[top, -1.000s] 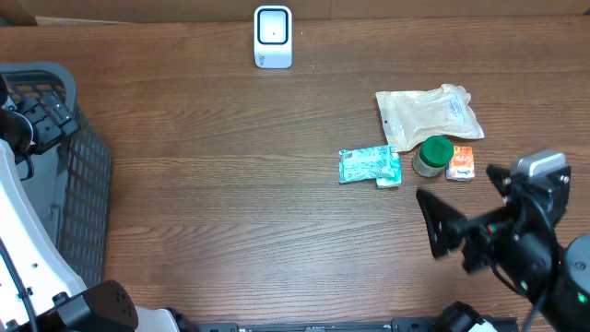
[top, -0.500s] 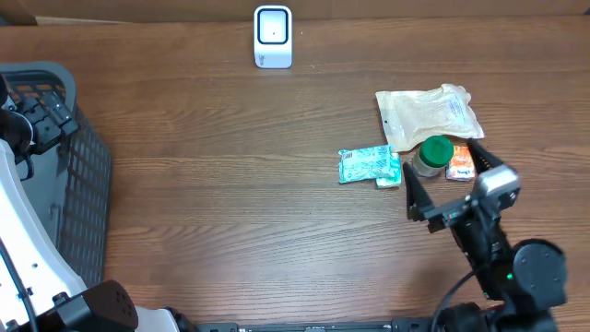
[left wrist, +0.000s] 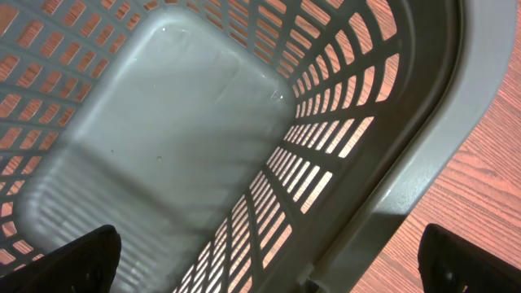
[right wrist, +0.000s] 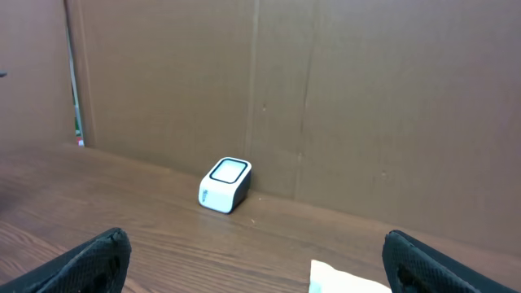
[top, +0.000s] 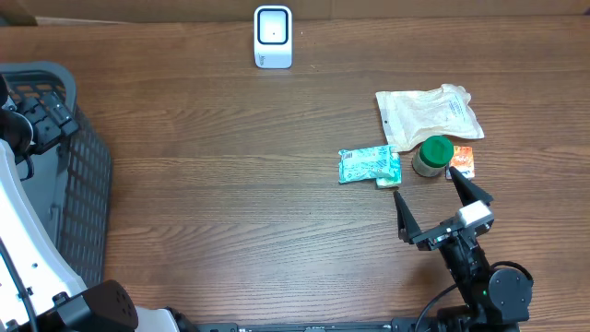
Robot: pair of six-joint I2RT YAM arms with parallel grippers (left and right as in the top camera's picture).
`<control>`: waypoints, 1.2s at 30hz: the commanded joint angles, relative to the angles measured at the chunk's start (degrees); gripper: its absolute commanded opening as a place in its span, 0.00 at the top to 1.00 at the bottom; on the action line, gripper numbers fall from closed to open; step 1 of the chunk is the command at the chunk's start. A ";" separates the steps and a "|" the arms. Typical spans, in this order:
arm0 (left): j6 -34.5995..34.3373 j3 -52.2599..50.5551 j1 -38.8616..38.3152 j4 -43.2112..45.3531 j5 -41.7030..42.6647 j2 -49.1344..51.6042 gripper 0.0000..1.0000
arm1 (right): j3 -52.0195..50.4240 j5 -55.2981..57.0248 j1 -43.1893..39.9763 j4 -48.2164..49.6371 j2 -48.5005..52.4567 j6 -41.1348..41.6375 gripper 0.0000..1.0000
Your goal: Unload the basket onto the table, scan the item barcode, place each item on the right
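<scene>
The white barcode scanner point(top: 273, 37) stands at the table's far edge, and the right wrist view shows the scanner point(right wrist: 225, 185) in front of a cardboard wall. A white pouch point(top: 429, 115), a green-lidded jar point(top: 433, 155), an orange packet point(top: 462, 161) and a teal packet point(top: 369, 165) lie together at the right. My right gripper point(top: 424, 183) is open and empty, just in front of the jar and pointing at the items. My left gripper point(left wrist: 273, 264) is open and empty above the grey basket point(left wrist: 423, 155).
The slatted grey basket point(top: 83, 175) stands at the table's left edge, with my left arm over it. A corner of the white pouch point(right wrist: 342, 281) shows low in the right wrist view. Bare wood lies between the basket and the items.
My right arm has come down and a little left, so its open fingers now point at the jar and packets. The left arm has not moved.
</scene>
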 commanded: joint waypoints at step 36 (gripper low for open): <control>-0.37 0.39 0.09 0.04 0.13 0.20 0.00 | -8.31 -0.50 -0.33 -5.27 -5.51 6.49 0.00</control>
